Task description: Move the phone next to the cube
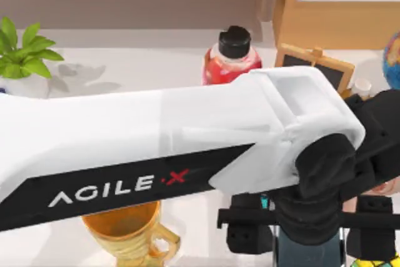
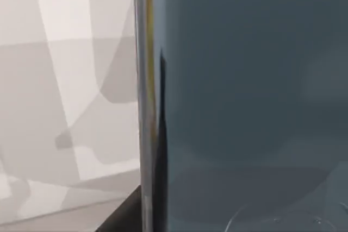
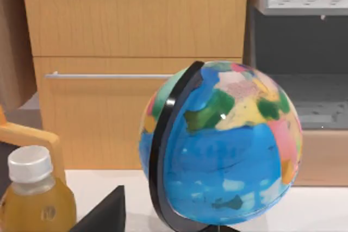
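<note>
White, boxy left arm (image 1: 156, 129) with black underside strip lettered "AGILE" in white plus red X; matte black wrist housing (image 1: 325, 167) and black end effector (image 1: 310, 231) crossbar.

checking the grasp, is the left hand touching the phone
Cannot tell. The top view has the left hand over the phone, its wrist hiding where they would meet; the left wrist view has the phone's face close up.

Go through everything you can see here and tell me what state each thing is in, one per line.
phone: dark slab under the left gripper, partly covered
cube: at the table's right near edge, mostly cut off
red bottle: upright, black cap on
juice bottle: upright, white cap on
gold cup: upright
globe: standing on its stand
</note>
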Robot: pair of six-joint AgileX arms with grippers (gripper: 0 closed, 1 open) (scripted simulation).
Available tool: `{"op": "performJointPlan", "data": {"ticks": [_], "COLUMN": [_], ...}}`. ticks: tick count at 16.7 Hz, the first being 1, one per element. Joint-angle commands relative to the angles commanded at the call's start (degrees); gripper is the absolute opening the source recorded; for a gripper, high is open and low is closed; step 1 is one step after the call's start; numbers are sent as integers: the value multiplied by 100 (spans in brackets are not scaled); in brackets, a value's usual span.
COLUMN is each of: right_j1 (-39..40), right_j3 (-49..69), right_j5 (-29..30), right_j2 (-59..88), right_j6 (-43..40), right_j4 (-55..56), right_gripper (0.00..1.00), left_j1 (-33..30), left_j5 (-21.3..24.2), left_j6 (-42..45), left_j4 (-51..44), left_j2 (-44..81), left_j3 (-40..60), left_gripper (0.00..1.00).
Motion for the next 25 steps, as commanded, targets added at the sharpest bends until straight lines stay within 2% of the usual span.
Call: {"op": "performJointPlan", "data": {"ticks": [13,25], "right_j1": [0,0], "right_j3": [0,0], "right_j5": [0,0], "right_j2": [0,0], "right_j6": [0,0], "right_j4": [0,0], "right_gripper": [100,100], "left_j1": [-39,44], "left_j5": [85,-90], "left_j6": [116,-358], "left_j4": [436,831], "left_j2": [-413,297], "left_j3": [107,-391], "left_gripper": [0,0]}}
